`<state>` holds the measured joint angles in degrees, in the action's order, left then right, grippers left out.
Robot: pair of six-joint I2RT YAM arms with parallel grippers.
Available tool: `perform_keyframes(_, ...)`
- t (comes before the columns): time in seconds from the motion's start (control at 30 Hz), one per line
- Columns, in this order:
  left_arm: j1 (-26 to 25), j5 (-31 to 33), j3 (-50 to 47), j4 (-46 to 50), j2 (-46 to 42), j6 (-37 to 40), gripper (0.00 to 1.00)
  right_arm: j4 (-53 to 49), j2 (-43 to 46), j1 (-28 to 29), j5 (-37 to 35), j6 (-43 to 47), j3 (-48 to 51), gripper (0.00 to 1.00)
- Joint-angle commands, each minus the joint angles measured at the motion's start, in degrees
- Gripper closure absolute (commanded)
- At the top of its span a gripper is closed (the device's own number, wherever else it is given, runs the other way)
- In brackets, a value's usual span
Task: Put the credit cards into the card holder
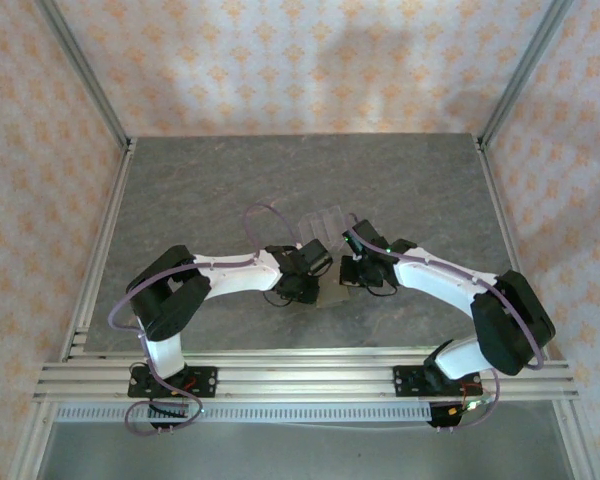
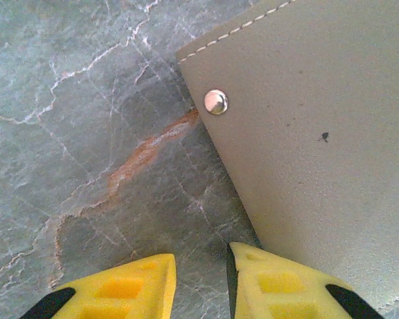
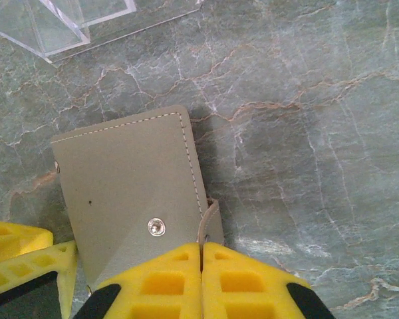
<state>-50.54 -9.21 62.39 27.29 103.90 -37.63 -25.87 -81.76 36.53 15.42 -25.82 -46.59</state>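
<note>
The card holder (image 3: 126, 193), a flat grey-brown stitched pouch with a round metal snap (image 3: 157, 227), lies on the marble table. My right gripper (image 3: 201, 247) is shut on a thin flap at the pouch's right edge, which stands up between the yellow pads. In the left wrist view the card holder (image 2: 319, 133) and a snap (image 2: 216, 102) sit to the right. My left gripper (image 2: 201, 279) is open over bare table, and its right fingertip (image 2: 266, 279) touches the pouch's left edge. From above, both grippers (image 1: 315, 262) (image 1: 352, 268) meet mid-table. The credit cards are out of view.
A clear slotted plastic stand (image 3: 60, 23) stands just beyond the pouch, and it appears again in the top view (image 1: 320, 222) behind the two grippers. Metal frame rails (image 1: 100, 240) border the table on both sides.
</note>
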Motion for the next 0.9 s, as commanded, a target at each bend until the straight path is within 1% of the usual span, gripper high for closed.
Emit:
perform_keyframes(0.0, -0.2, -1.0, -1.3, -2.6, 2.5, -0.9, 0.72, 2.5, -0.1, -0.3, 2.1, 0.2, 0.6, 0.95)
perform_keyframes(0.1, -0.2, -1.4, -1.6, -3.1, 2.6, -1.1, 0.72, 4.8, -0.4, -0.3, 3.9, -0.1, 1.2, 1.0)
perform_keyframes(0.4, -0.3, -1.9, -2.3, -4.4, 2.7, -1.5, 0.72, 9.2, -3.7, -0.4, 8.4, -1.3, 1.4, 1.0)
perform_keyframes(0.87, -0.2, -2.3, -2.3, -5.1, 2.3, -1.4, 0.72, 14.1, -7.3, -1.4, 12.6, -4.1, 2.0, 1.0)
